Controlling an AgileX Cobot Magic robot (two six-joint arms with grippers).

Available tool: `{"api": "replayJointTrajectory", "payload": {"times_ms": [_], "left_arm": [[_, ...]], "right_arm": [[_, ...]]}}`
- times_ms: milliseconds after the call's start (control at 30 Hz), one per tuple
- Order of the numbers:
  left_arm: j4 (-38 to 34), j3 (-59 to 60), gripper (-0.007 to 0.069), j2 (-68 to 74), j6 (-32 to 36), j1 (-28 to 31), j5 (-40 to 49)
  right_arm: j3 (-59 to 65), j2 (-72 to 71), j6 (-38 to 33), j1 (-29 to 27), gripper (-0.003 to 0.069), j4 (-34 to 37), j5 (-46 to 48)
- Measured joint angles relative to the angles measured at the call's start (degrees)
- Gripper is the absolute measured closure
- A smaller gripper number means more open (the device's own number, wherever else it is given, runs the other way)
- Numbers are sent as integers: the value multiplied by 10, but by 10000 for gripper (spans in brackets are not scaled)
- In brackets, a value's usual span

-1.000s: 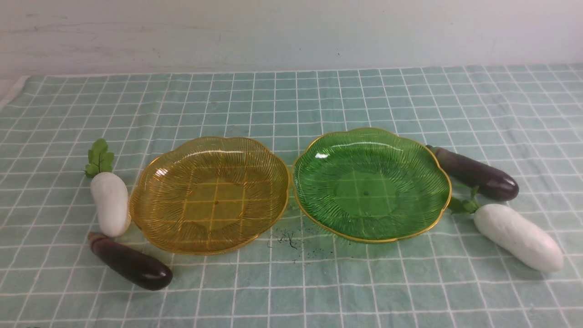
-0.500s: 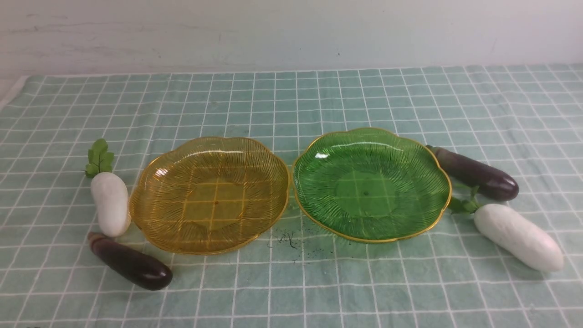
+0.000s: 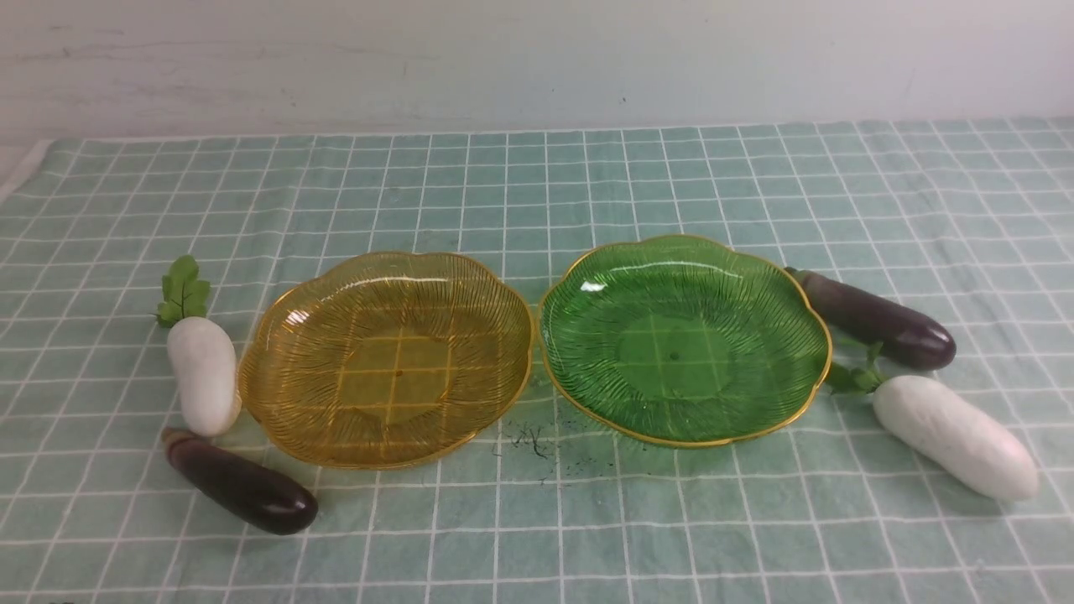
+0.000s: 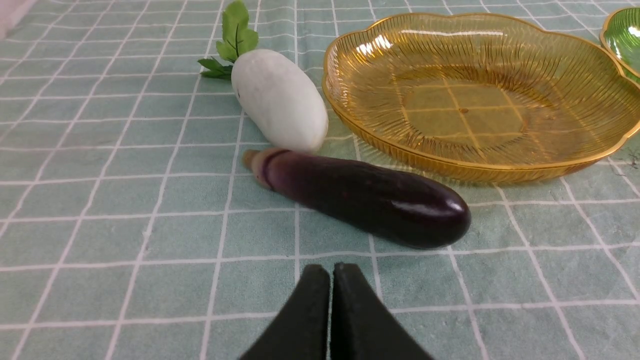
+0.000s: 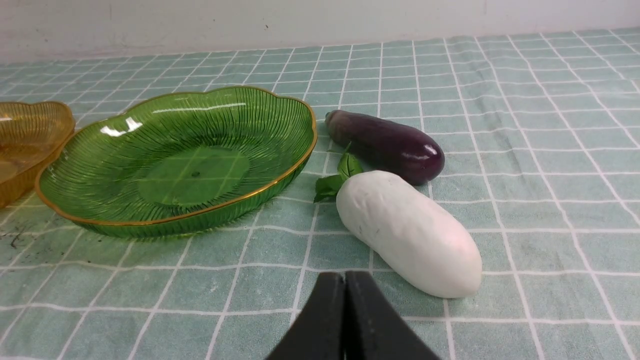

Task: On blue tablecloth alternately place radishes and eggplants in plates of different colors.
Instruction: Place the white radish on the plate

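An amber plate (image 3: 386, 359) and a green plate (image 3: 684, 340) sit side by side, both empty, on the blue tablecloth (image 3: 537, 193). Left of the amber plate lie a white radish (image 3: 204, 375) and a dark eggplant (image 3: 240, 492). Right of the green plate lie an eggplant (image 3: 877, 320) and a radish (image 3: 952, 436). The left gripper (image 4: 330, 270) is shut and empty, just short of the left eggplant (image 4: 365, 197) and radish (image 4: 278, 99). The right gripper (image 5: 345, 277) is shut and empty, just short of the right radish (image 5: 407, 232) and eggplant (image 5: 385, 145). Neither arm shows in the front view.
A pale wall (image 3: 537, 59) runs along the back edge of the cloth. Black specks (image 3: 533, 440) lie on the cloth in front of the gap between the plates. The cloth's left edge (image 3: 21, 172) shows at the far left.
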Motion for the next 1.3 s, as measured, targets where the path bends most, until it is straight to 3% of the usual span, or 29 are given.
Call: {"api": "replayJointTrajectory", "payload": {"times_ms": [333, 433, 500, 533, 600, 700, 1033, 1300], "left_arm": [[-9, 0, 632, 0, -21, 0, -56], [-98, 0, 632, 0, -89, 0, -75], [-185, 0, 632, 0, -154, 0, -76], [-267, 0, 632, 0, -203, 0, -77], [-341, 0, 632, 0, -251, 0, -79], [-417, 0, 632, 0, -277, 0, -82], [-528, 0, 632, 0, -282, -2, -91], [-564, -115, 632, 26, -111, -29, -42]], "right_arm": [[0, 0, 9, 0, 674, 12, 0], [0, 0, 41, 0, 674, 66, -3], [1, 0, 71, 0, 674, 121, -10], [2, 0, 98, 0, 674, 167, -15], [2, 0, 117, 0, 674, 220, -17], [2, 0, 128, 0, 674, 271, -20], [2, 0, 127, 0, 674, 349, -50], [-103, 7, -18, 0, 674, 335, -114]]}}
